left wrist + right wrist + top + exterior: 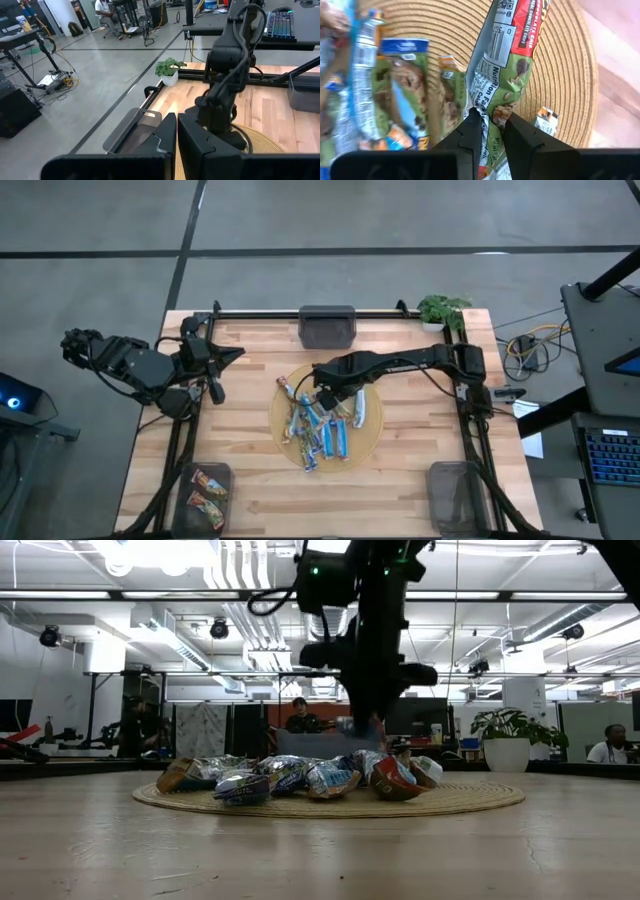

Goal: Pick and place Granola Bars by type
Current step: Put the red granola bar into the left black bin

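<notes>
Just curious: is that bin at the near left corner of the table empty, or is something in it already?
Not empty. The high view shows two red-orange granola bars lying inside the near-left bin.

Bench [400, 470]: pale wood planks, smooth, matt. Mat [368, 442]: woven straw, ribbed, rough. Bars [322, 430]: glossy crinkled foil wrappers. Bins [327, 327]: translucent grey plastic. Right hand [490, 131]: matt black plastic fingers.

Right claw [491, 131] slightly open low mid-table, left claw [222, 360] closed, parked aside
</notes>
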`<state>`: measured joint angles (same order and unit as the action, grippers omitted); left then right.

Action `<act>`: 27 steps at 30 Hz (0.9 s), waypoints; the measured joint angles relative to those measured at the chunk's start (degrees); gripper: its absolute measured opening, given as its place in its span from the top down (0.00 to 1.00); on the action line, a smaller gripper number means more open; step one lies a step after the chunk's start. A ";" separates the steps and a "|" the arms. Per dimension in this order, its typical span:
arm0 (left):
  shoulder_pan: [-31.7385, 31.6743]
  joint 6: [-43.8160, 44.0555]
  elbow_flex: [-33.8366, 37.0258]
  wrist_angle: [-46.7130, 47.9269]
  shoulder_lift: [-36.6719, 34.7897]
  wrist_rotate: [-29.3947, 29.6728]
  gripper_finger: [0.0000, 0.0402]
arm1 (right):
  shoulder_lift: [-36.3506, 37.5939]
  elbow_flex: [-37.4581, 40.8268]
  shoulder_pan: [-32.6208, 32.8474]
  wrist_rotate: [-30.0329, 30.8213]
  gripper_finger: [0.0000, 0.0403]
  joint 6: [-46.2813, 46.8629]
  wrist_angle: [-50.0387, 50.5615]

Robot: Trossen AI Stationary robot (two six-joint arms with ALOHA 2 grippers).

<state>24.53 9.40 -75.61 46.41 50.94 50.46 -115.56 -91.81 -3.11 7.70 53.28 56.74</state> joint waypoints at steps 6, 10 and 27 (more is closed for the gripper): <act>0.00 -0.78 0.00 -0.02 -0.70 0.00 1.00 | 3.99 -0.62 1.09 -0.27 0.86 -3.77 -2.81; -0.02 -0.19 0.00 -0.08 -1.42 0.00 1.00 | 6.74 -0.79 2.67 -1.66 0.86 -7.36 -8.35; -0.04 -0.24 0.00 0.05 -3.03 0.00 1.00 | 8.69 -0.79 8.09 -9.53 0.86 -14.53 -45.69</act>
<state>24.49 9.16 -75.61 46.46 47.91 50.47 -106.87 -92.60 4.97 -1.83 38.74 11.05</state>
